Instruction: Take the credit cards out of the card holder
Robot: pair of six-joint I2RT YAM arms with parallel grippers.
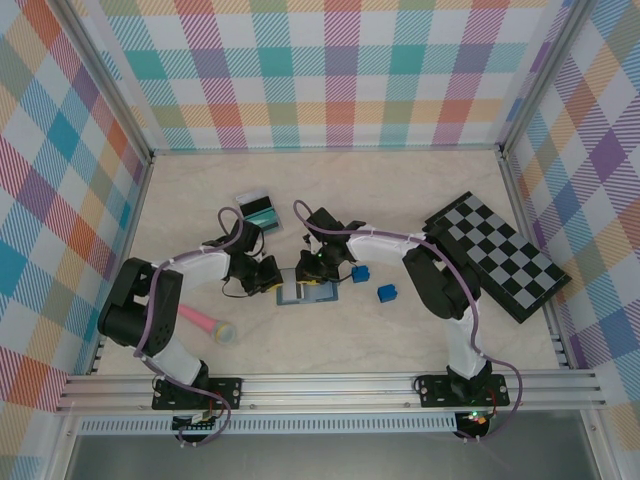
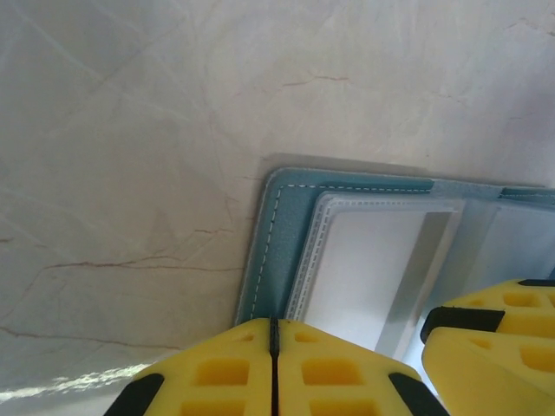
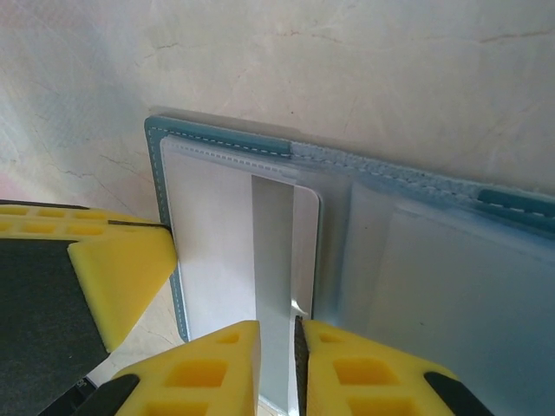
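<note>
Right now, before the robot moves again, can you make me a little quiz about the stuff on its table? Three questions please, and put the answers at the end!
1. True or false: the card holder lies folded shut.
2. How many blue cubes sit on the table? A one, B two, C four.
3. What colour is the loose card lying farther back on the table, apart from the card holder?

Key: 1 false, it lies open with both panels showing. 2 B. 3 teal-green.
</note>
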